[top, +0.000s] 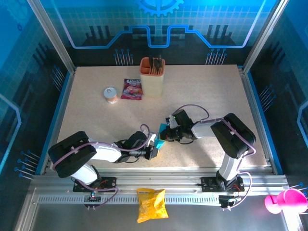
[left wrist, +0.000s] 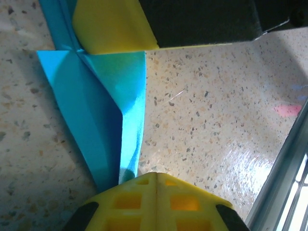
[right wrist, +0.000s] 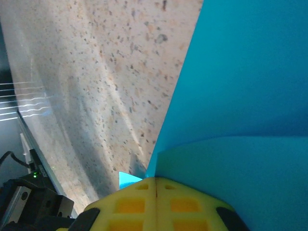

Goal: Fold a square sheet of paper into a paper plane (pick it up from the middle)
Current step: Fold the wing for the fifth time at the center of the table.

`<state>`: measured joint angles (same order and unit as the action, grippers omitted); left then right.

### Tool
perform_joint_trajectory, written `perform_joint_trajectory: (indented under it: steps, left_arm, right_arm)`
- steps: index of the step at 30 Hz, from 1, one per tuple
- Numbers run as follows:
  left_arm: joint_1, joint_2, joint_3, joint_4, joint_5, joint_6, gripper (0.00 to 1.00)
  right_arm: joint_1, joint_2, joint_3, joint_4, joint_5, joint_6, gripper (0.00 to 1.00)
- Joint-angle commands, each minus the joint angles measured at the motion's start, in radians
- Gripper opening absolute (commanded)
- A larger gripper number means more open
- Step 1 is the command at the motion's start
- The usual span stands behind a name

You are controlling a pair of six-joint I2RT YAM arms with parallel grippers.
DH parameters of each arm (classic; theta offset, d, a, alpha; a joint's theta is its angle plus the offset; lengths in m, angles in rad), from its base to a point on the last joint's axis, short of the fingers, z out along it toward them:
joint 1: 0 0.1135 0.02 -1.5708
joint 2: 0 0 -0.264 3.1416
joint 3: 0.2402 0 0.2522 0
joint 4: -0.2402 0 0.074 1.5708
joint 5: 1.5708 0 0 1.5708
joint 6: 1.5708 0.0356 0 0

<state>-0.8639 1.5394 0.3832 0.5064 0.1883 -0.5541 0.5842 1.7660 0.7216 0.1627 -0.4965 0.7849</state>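
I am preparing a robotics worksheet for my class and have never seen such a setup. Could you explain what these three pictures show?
A robotic left arm and right arm are bolted at the near edge of a speckled table. One picture looks down from above and behind them; the other two come from a camera on each wrist. The left gripper and right gripper are both closed, apparently pinching a partly folded blue paper. Farther back are a beige cup, a pink-purple packet and a small round tub. A yellow snack bag lies on the front rail.
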Motion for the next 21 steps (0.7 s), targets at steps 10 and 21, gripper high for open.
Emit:
perform_joint_trajectory:
  steps: [10,21]
  left_arm:
    - [0.002,0.062,-0.046,0.006,0.015,-0.033,0.0]
    - [0.002,0.061,-0.049,-0.002,0.009,-0.023,0.0]
  right_arm:
    - [0.047,-0.293,-0.037,-0.204,0.132,-0.055,0.0]
    - [0.183,-0.329,-0.184,0.003,0.213,0.026,0.0]
